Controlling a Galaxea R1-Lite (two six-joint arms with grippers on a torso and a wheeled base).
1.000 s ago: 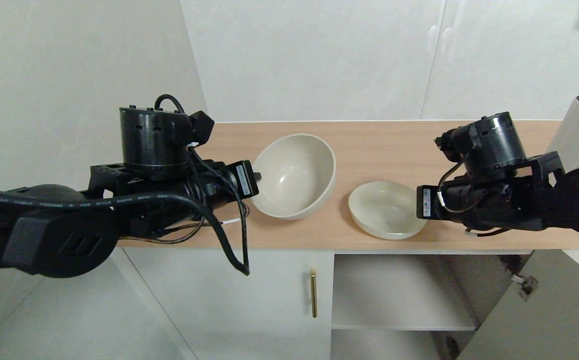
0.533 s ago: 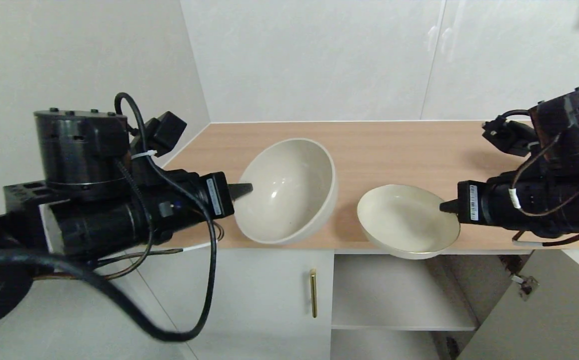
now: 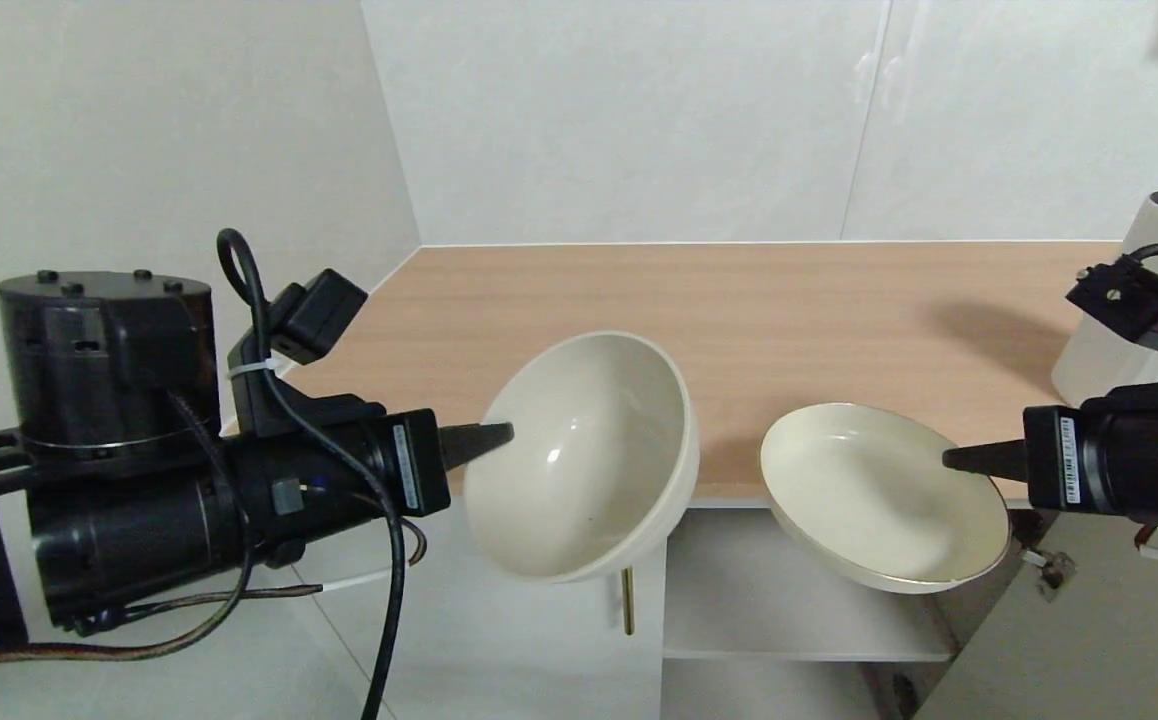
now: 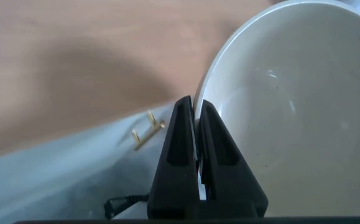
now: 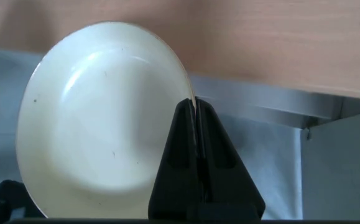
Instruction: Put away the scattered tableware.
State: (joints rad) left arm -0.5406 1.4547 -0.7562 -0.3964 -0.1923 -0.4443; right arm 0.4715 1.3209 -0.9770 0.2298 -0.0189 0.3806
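Observation:
A deep cream bowl point(image 3: 579, 455) hangs in the air over the counter's front edge, tilted, with my left gripper point(image 3: 497, 434) shut on its left rim. In the left wrist view the same bowl point(image 4: 298, 106) has its rim clamped between the black fingers point(image 4: 181, 134). A shallow cream plate point(image 3: 879, 495) is held off the counter to the right, my right gripper point(image 3: 957, 458) shut on its right rim. The right wrist view has that plate point(image 5: 99, 118) with its edge pinched by the gripper point(image 5: 194, 109).
The wooden counter point(image 3: 739, 300) runs behind both dishes. A white cylinder point(image 3: 1139, 300) stands at its right end. Below, a cabinet door with a gold handle point(image 3: 627, 600) is closed; beside it an open compartment with a shelf point(image 3: 799, 610) and a door swung open at right.
Both grippers have lifted their dishes off the counter and pulled them back toward me, past the front edge. The arms have drawn apart and lower in view.

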